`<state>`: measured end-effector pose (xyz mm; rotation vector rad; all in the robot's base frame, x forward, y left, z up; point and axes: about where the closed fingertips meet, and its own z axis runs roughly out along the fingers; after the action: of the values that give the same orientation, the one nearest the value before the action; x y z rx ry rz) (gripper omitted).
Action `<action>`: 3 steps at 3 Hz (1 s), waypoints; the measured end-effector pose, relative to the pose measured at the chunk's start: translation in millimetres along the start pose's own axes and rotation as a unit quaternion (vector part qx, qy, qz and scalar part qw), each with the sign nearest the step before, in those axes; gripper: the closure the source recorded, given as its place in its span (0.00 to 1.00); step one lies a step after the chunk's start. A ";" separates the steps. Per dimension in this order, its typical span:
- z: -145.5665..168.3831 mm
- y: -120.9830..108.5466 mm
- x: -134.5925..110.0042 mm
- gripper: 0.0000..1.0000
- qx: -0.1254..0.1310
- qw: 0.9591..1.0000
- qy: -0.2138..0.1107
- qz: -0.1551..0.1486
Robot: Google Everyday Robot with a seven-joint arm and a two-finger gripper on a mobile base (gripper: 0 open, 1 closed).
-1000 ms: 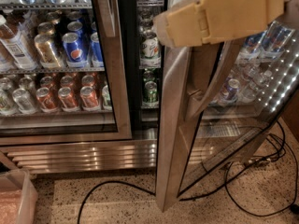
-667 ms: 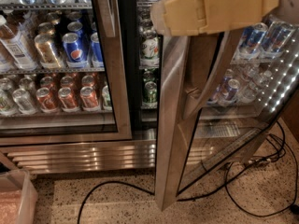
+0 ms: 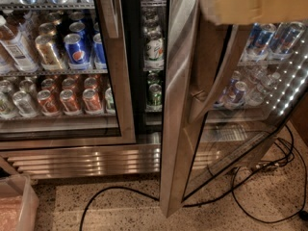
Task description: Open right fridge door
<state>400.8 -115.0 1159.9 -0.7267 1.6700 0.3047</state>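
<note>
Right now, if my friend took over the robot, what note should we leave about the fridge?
Gripper: top right of the view, in front of the upper part of the right fridge door; cannot tell if it touches.
Door: swung well out toward the camera. Left door is shut.
Done: the door is open.
Left: probably only widen it if needed, then back away. Mind the cables on the floor.
</note>
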 end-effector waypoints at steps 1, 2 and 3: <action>-127.9 -132.5 8.4 0.00 0.202 0.977 -0.066 0.015; -267.0 -243.7 10.1 0.00 0.368 0.918 -0.145 0.017; -364.3 -281.3 -19.7 0.00 0.455 0.861 -0.228 0.000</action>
<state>287.4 -532.5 1318.4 0.0742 1.1545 -0.3048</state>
